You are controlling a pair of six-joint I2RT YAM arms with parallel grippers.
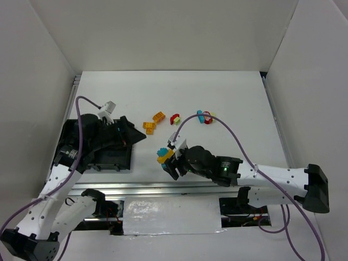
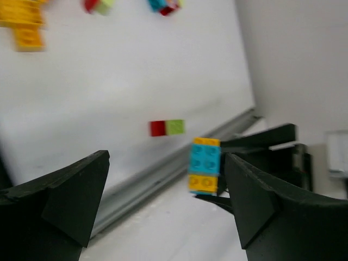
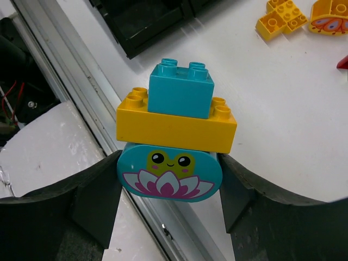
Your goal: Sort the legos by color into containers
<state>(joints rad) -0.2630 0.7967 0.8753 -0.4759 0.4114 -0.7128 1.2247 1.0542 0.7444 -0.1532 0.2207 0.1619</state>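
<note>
My right gripper (image 1: 170, 163) (image 3: 169, 185) is shut on a lego stack (image 1: 165, 155) (image 3: 175, 130). Its cyan base shows a frog on a lotus, with a yellow brick and a small cyan brick on top. The stack hangs over the table's near edge, right of the black tray of containers (image 1: 117, 160) (image 3: 147, 22). My left gripper (image 1: 132, 136) (image 2: 166, 201) stands open and empty over the tray's right side, and the stack (image 2: 205, 166) shows beyond its right finger. Loose legos lie further back: orange ones (image 1: 154, 122) (image 3: 280, 19), a red-lime one (image 1: 175, 118) and a cyan-red cluster (image 1: 205, 117).
A red-and-green brick (image 2: 167, 128) lies on the table among the other loose legos, well back from the near edge. White walls close in the table on the left, back and right. My left arm covers much of the tray.
</note>
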